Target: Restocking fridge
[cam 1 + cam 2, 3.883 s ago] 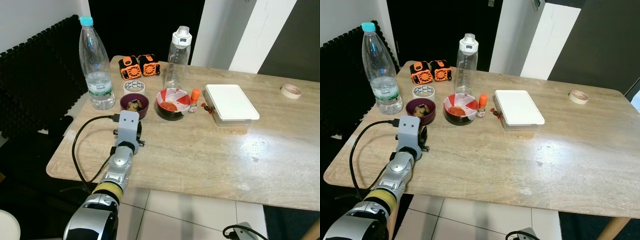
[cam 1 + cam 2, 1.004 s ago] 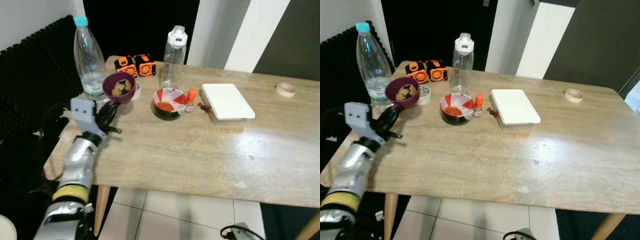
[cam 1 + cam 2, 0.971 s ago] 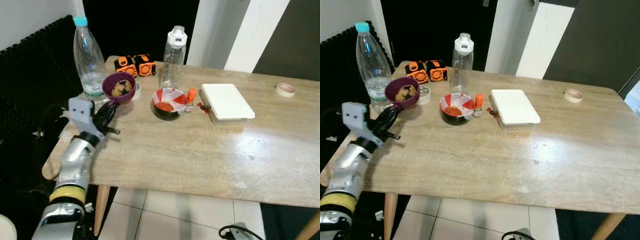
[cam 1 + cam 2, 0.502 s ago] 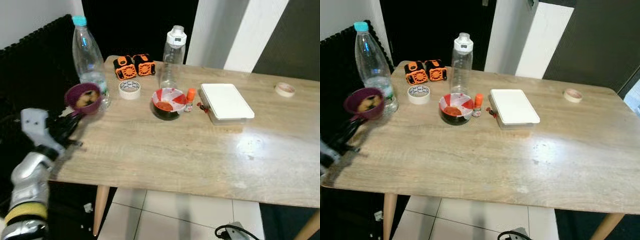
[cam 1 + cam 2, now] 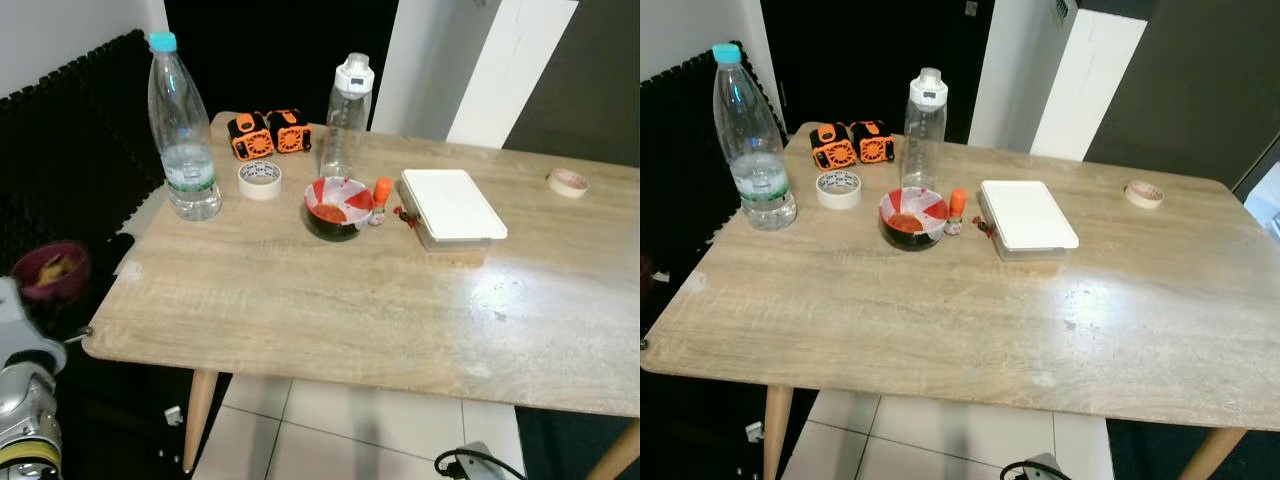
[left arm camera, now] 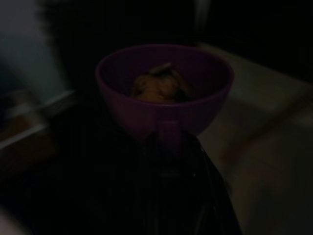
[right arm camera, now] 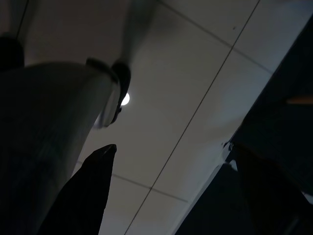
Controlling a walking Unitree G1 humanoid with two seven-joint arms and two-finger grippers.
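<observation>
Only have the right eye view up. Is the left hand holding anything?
Observer: Yes. In the left eye view the left hand is off the table's left edge, carrying a purple bowl.
Operator: Grip okay? Anything in it?
Observer: In the left wrist view the hand is clamped on the handle, the bowl is upright, and there is brownish food inside.
Operator: Right hand?
Observer: In the right wrist view the right hand is open and empty, above floor tiles.

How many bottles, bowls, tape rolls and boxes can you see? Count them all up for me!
Bottles: 3 (water bottle, sports bottle, tiny orange-capped bottle)
Bowls: 2 (purple bowl, red-and-white bowl)
Tape rolls: 2 ()
Boxes: 1 (white-lidded box)
Total: 8
</observation>
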